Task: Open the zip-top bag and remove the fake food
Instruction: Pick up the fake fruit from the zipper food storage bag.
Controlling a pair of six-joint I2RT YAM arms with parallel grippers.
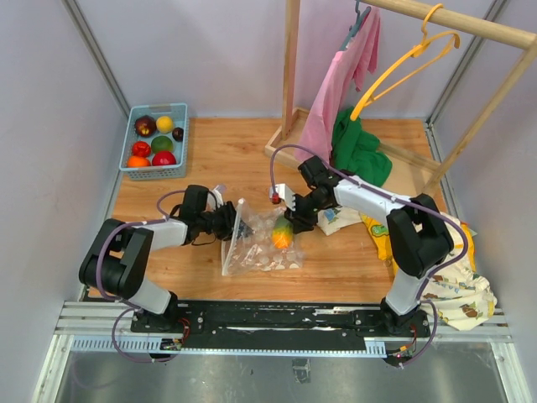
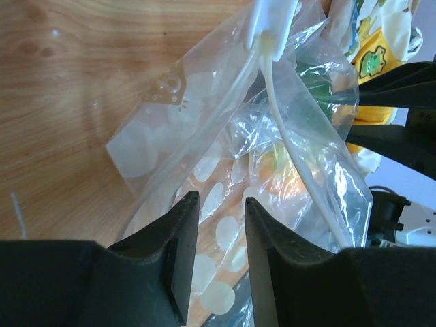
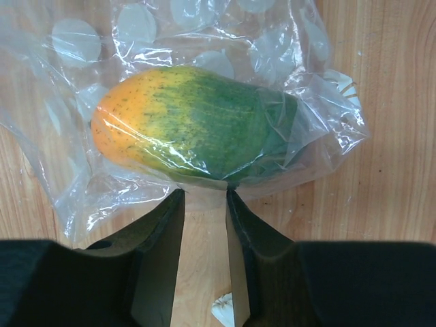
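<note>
The clear zip-top bag (image 1: pixel 252 252) with pale dots lies on the wooden table between my grippers. One fake fruit, orange and green (image 1: pixel 282 235), is inside it. In the right wrist view the fruit (image 3: pixel 191 122) lies in the bag (image 3: pixel 82 54) with loose film around it, and my right gripper (image 3: pixel 204 197) has its jaws narrowly apart with the bag's edge between the tips. My left gripper (image 2: pixel 218 204) is narrowly open over dotted film of the bag (image 2: pixel 204 102), below the white zip strip (image 2: pixel 286 129). In the top view my left gripper (image 1: pixel 237 225) is at the bag's left end and my right gripper (image 1: pixel 291 225) is at its far right.
A blue basket (image 1: pixel 153 108) at the back left holds several more fake fruits. A wooden rack (image 1: pixel 290 75) with a pink garment, yellow hanger and green cloth (image 1: pixel 361 151) stands back right. Yellow-and-white cartoon cloth (image 1: pixel 449 290) lies at the right.
</note>
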